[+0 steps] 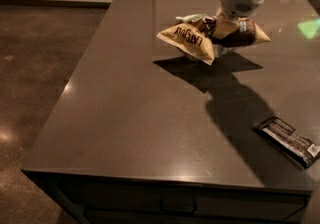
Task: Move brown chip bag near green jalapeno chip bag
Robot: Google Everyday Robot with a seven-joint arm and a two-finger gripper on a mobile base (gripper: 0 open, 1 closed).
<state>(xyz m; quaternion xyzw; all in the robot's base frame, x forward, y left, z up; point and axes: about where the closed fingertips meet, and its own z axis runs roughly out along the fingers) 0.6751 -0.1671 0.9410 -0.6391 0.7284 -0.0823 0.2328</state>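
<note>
The brown chip bag (192, 40) is puffy, dark brown in the middle with cream-yellow ends. It hangs tilted just above the dark table and casts a shadow below. My gripper (223, 26) comes down from the upper right and is opening at the bag's middle. The green jalapeno chip bag (189, 18) shows only as a pale green edge right behind the brown bag, at its far side. The rest of it is hidden by the brown bag.
A flat black wrapper (289, 141) lies near the table's right front. The dark table (135, 118) has its left edge and front edge close by, with bare floor (35, 68) to the left. A green light patch (309, 28) glows at far right.
</note>
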